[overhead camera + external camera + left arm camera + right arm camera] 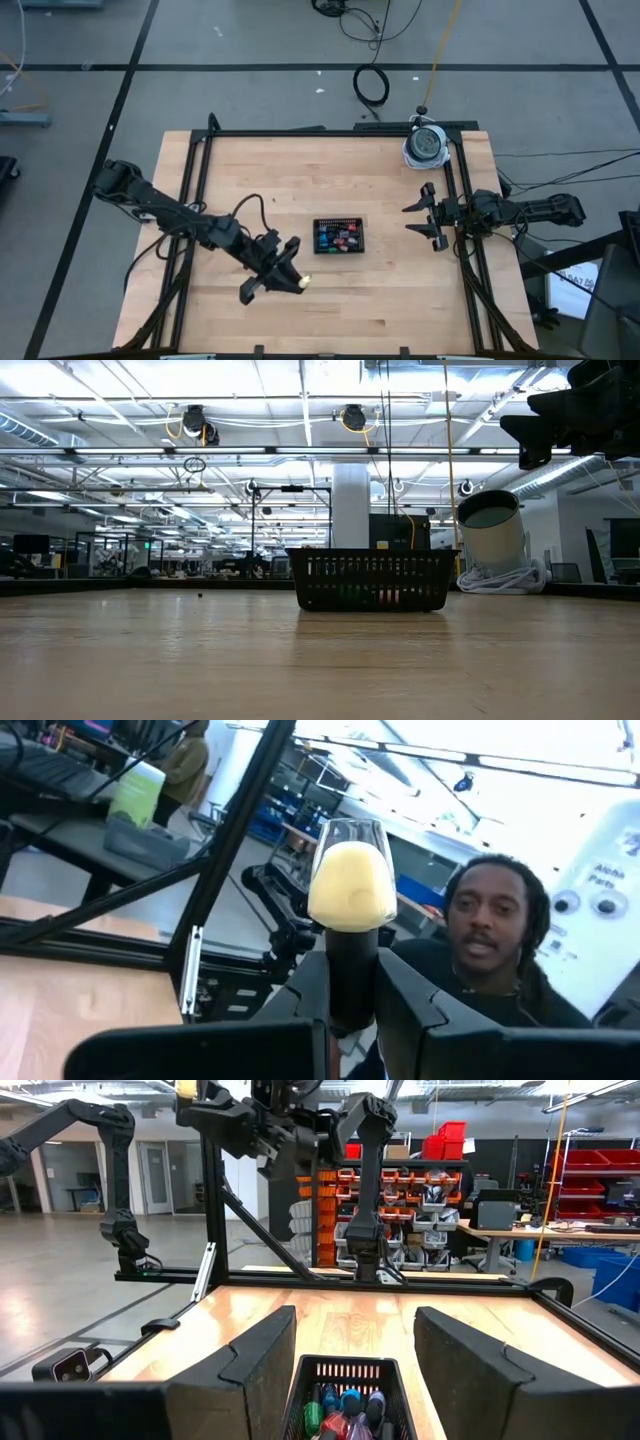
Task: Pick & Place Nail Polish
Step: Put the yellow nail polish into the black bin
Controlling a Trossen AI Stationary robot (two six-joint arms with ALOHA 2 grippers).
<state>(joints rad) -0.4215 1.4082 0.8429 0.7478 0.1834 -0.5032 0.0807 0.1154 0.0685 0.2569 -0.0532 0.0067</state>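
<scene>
Left wrist view: left gripper (352, 1005) pinches yellow bottle (351, 886), cap visible | right gripper (428, 216) spread

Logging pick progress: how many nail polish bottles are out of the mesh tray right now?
1: a yellow bottle held in the left gripper, left of the tray. The rest sit inside the tray, overlapping too much to count.

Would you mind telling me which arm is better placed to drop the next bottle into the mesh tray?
The left. Its gripper is shut on a yellow nail polish bottle, lifted just beside the mesh tray. The right gripper waits open and empty at the table's right edge, facing the tray.
</scene>
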